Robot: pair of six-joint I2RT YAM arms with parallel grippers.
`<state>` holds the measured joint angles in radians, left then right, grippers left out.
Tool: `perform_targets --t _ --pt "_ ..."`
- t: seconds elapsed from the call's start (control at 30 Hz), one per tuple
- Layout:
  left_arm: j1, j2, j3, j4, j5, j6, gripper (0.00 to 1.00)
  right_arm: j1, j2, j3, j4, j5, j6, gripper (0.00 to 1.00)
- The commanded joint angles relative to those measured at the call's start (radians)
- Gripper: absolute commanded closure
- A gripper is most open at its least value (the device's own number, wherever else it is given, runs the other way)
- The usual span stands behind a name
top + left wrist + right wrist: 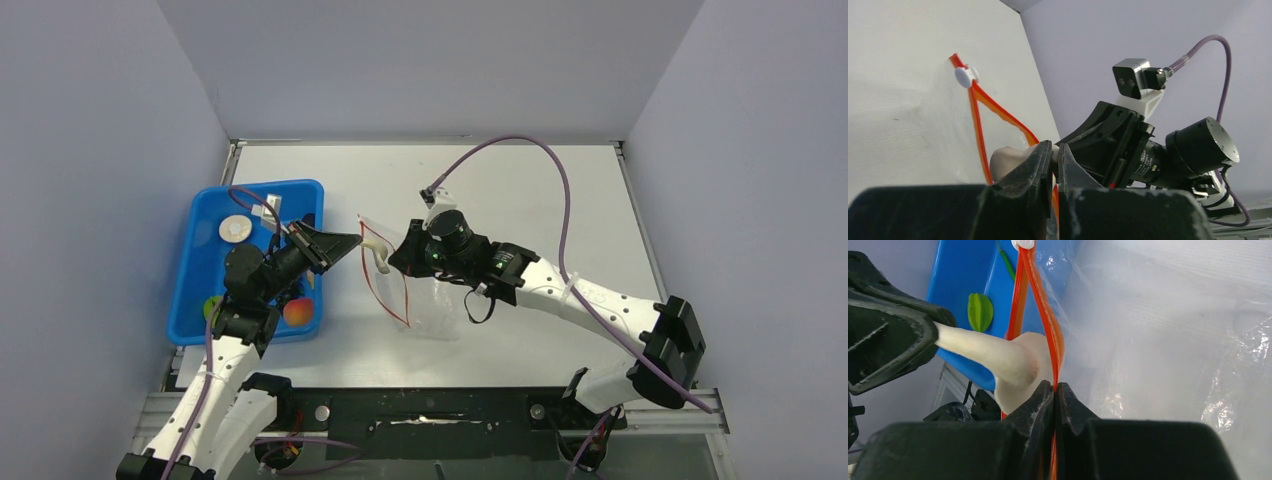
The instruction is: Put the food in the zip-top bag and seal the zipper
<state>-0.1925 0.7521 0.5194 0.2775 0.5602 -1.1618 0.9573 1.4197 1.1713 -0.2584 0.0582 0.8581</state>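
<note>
Listing, left to right:

- Blue tray (196, 262), left of the table, holding a pale disc (235, 229), a lime-green round fruit (212, 308) and an orange-red round fruit (298, 313), both partly hidden by the left arm.
- Left gripper (345, 243), reaching right from above the tray, jaws clamped on the stem of a pale mushroom-shaped toy (998, 352).
- The toy's cap, at the open mouth of the zip-top bag (432, 300), seemingly between the two parted runs of the zipper (1047, 315).
- White slider (964, 77), at the far end of the red strip.
- Right gripper (1054, 390), jaws pinched tight on the middle of the zipper's right-hand run, lifting the bag's mouth edge; the clear bag lies on the table beneath it.
</note>
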Motion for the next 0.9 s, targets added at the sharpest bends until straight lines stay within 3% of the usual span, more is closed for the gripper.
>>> perform_targets --t 0.0,0.43,0.73,0.87 --pt "-0.013 -0.012 0.011 -0.011 -0.06 0.098 1.0 0.009 -0.059 0.017 0.086 -0.005 0.006 1.0" --pt "-0.025 0.038 0.062 -0.113 -0.041 0.189 1.0 0.009 -0.078 0.005 0.124 -0.007 -0.013 1.0" --pt "-0.025 0.008 0.088 -0.122 -0.026 0.198 0.57 0.009 -0.087 -0.002 0.107 0.011 -0.014 1.0" --pt "-0.025 0.004 0.156 -0.232 -0.041 0.268 0.46 0.009 -0.087 0.002 0.059 0.065 -0.055 1.0"
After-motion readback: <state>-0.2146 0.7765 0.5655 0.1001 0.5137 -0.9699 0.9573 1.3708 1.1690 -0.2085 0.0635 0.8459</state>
